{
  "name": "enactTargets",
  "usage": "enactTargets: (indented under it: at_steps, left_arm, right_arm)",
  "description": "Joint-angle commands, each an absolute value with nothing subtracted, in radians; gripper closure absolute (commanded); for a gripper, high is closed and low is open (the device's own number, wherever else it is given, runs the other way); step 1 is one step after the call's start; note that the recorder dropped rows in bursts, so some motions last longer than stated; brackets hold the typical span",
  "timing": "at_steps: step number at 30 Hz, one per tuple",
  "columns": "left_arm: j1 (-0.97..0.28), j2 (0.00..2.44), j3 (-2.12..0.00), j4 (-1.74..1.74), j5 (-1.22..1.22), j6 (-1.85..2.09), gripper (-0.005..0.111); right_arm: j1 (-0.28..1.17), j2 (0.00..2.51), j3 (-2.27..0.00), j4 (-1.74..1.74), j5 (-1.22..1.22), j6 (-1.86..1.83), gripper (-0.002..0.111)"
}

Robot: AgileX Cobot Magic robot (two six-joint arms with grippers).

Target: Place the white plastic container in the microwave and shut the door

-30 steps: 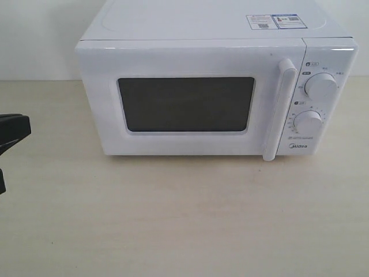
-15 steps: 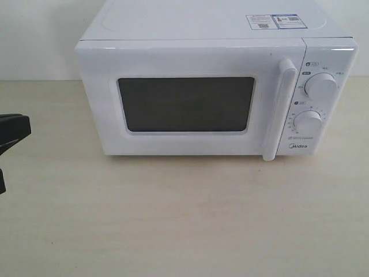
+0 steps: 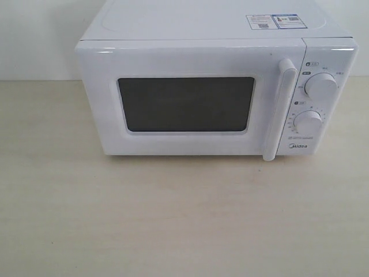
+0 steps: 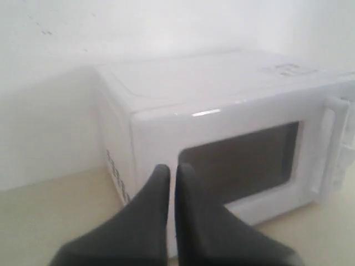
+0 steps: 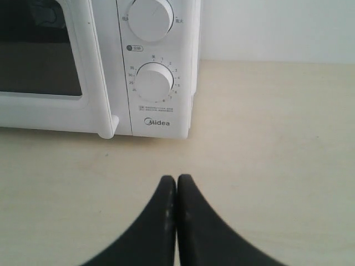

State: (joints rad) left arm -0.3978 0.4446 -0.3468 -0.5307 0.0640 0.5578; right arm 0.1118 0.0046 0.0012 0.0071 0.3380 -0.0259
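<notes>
The white Midea microwave [image 3: 202, 86] stands at the back of the table, its door [image 3: 184, 104] shut, dark window facing me and the vertical bar handle [image 3: 279, 109] at the door's right. The white plastic container is out of view in every frame. Neither gripper shows in the exterior view. In the left wrist view my left gripper [image 4: 172, 170] is shut with nothing in it, raised off the microwave's [image 4: 233, 133] left front corner. In the right wrist view my right gripper [image 5: 176, 180] is shut and empty over the table, in front of the dials [image 5: 154, 82].
The pale wooden table [image 3: 184, 219] stretches in front of the microwave. A white wall [image 3: 40, 34] rises behind it. Two stickers [image 3: 274, 21] lie on the microwave's top.
The left gripper, seen earlier at the left edge of the exterior view, has gone out of that view. The microwave has not moved.
</notes>
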Motion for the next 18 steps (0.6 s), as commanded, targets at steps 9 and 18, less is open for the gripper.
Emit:
enactTargets:
  at_steps: [9, 18]
  left_arm:
    - [-0.100, 0.000, -0.129, -0.527, 0.055, 0.449, 0.102]
    - [-0.087, 0.000, -0.115, -0.535, 0.136, 0.442, 0.102]
  right_arm:
    - [0.109, 0.000, 0.000, 0.000, 0.337, -0.024, 0.109]
    - [0.109, 0.000, 0.000, -0.006, 0.334, -0.024, 0.109]
